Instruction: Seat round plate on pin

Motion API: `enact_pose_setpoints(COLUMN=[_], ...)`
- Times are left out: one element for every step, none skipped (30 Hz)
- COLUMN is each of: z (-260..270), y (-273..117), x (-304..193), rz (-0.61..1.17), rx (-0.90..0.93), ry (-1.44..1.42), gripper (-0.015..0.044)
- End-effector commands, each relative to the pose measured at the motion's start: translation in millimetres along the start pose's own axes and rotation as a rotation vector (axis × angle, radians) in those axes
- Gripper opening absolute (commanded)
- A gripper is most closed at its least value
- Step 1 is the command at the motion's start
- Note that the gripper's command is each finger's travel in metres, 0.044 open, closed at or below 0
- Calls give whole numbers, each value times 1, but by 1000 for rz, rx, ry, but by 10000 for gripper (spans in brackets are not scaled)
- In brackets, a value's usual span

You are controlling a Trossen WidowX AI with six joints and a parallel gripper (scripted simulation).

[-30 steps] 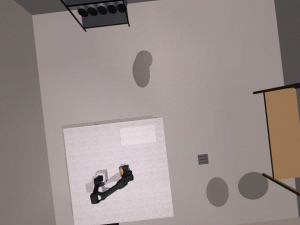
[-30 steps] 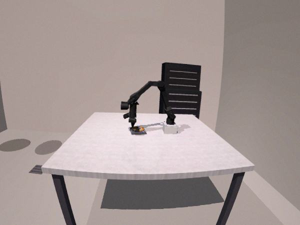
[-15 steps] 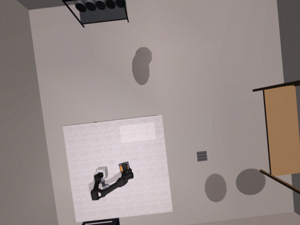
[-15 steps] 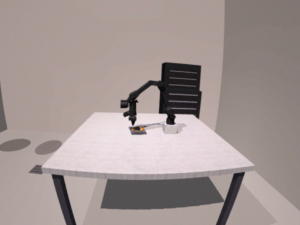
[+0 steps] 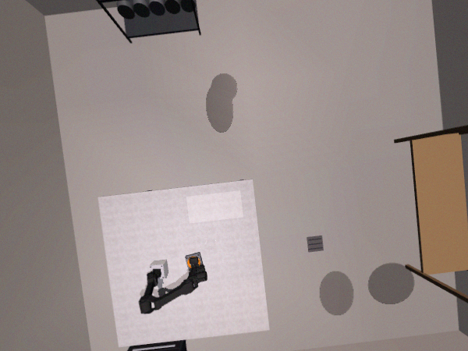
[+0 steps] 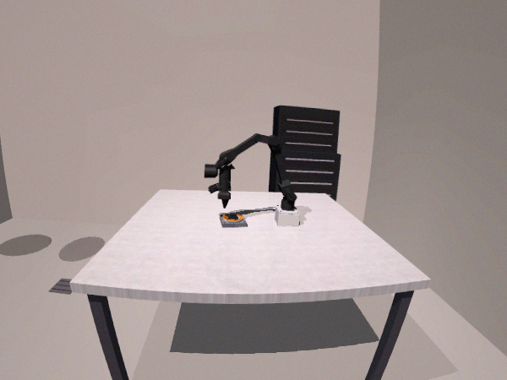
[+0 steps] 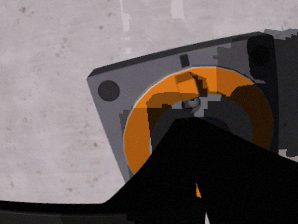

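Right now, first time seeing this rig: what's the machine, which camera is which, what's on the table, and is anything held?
One black jointed arm bolted to a white block on a white table. Its gripper points down with the jaws shut, holding nothing, just above the parts. One picture looks down from the ceiling, one from across the room, one from a camera on the arm's wrist. On the table lies a grey square base carrying an orange round plate. Whether the plate lies flat cannot be told.
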State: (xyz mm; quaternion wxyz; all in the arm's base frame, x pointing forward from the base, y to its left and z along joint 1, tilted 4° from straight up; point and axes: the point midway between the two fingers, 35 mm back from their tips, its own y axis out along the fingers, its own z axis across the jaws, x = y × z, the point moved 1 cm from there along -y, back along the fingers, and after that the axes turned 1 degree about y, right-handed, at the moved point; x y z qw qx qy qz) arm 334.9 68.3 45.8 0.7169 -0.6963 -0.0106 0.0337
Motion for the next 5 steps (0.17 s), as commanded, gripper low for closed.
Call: enact_pose_setpoints(z=[0, 0, 0, 0, 0], y=[1, 1, 1, 1, 1], x=[0, 0, 0, 0, 0], rz=[0, 0, 0, 0, 0], rx=[0, 0, 0, 0, 0], ry=[0, 0, 0, 0, 0], gripper=[0, 0, 0, 0, 0])
